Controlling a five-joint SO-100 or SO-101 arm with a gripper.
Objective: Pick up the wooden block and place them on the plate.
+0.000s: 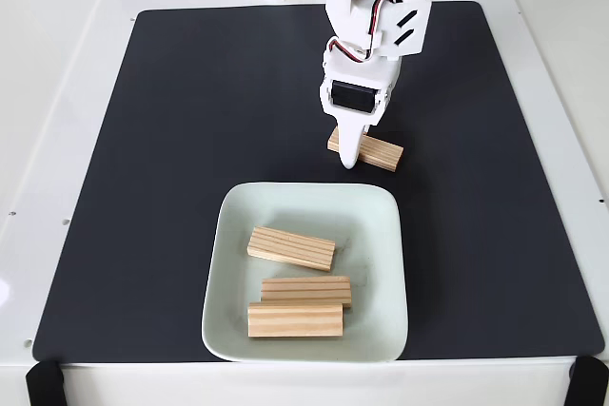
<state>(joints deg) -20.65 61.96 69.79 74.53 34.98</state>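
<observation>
Counting blocks first: four wooden blocks total in the fixed view, all the same light-wood bar shape with grooves running lengthwise. Three are already lying on the plate [381,211], and one is out on the black mat [190,140], just beyond the plate's far rim.

On the plate: the farthest block [291,248] sits left of centre, long axis roughly left-right but tilted a bit, its right end nearer the camera. The middle block [306,289] runs almost straight left-right. The nearest block [295,320] also runs left-right and sits right up against the middle one (touching or very nearly, hard to say).

The block on the mat [379,151] lies with its long axis left-right too, right end angled slightly toward the near side. Its left part is hidden behind the arm.

There's one plate, pale mint-white, square with rounded corners, at the near middle of the mat, which covers most of the white table [57,92].

The white arm [366,35] comes in from the far edge and points pretty much straight down, with the jaws [351,154] right at the left end of that mat block. From this angle I only see one white fingertip in front of the block, so I can't tell whether the jaws are spread, closed or gripping the wood.
</observation>
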